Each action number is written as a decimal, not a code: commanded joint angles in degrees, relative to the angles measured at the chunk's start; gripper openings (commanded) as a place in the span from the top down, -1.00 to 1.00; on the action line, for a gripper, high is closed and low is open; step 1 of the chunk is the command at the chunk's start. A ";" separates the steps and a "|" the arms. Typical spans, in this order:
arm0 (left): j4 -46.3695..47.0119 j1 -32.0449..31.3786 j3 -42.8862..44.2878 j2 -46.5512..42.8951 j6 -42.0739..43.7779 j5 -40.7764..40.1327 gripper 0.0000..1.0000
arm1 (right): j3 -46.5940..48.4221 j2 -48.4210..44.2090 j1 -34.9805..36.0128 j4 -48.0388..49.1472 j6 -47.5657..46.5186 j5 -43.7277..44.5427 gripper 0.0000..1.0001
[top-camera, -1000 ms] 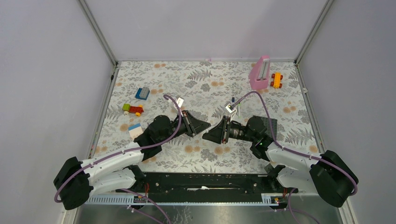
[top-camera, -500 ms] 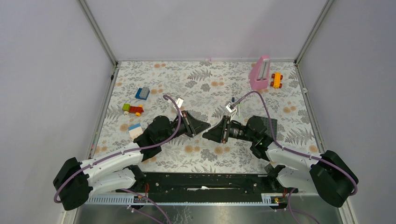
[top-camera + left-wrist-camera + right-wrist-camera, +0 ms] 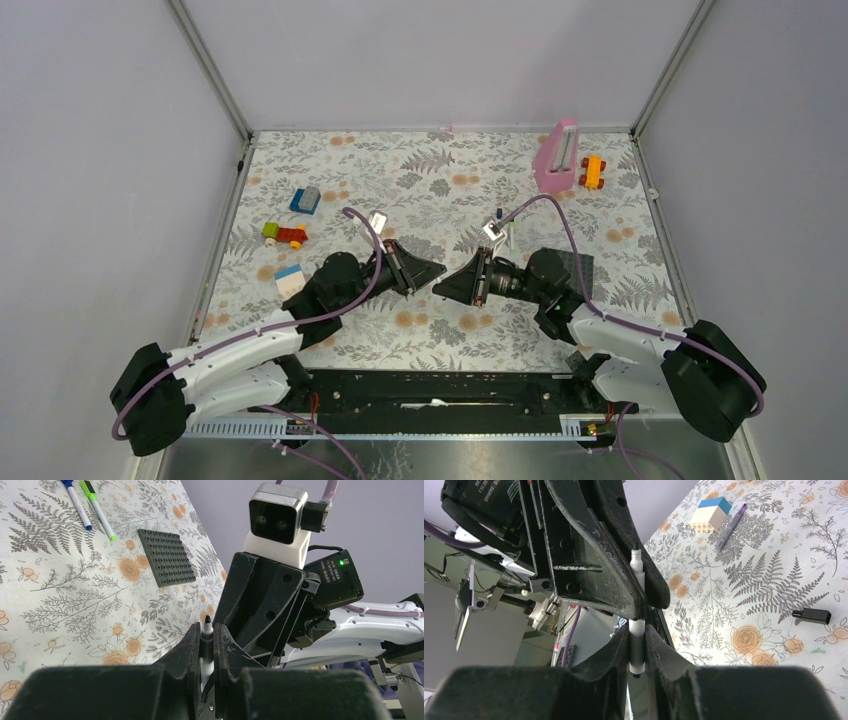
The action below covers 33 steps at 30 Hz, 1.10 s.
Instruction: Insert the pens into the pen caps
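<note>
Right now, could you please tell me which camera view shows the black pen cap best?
Right wrist view: the black pen cap lies there unobstructed. Left wrist misses it; from the top I cannot find it.

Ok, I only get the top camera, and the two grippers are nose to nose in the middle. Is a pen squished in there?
Observer: Yes. The left wrist view shows the left gripper pinching a black pen, its tip sticking out.
Operator: Is the other one grabbing it too?
Observer: Yes, the right wrist view shows the right gripper closed on its white barrel.
Operator: Where's its cap?
Observer: The black cap lies on the table, apart from both grippers.
</note>
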 commanded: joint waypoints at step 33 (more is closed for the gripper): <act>-33.80 0.10 5.48 -2.83 17.77 -32.25 -0.30 | 1.65 -7.77 0.17 -25.37 -23.28 25.12 1.00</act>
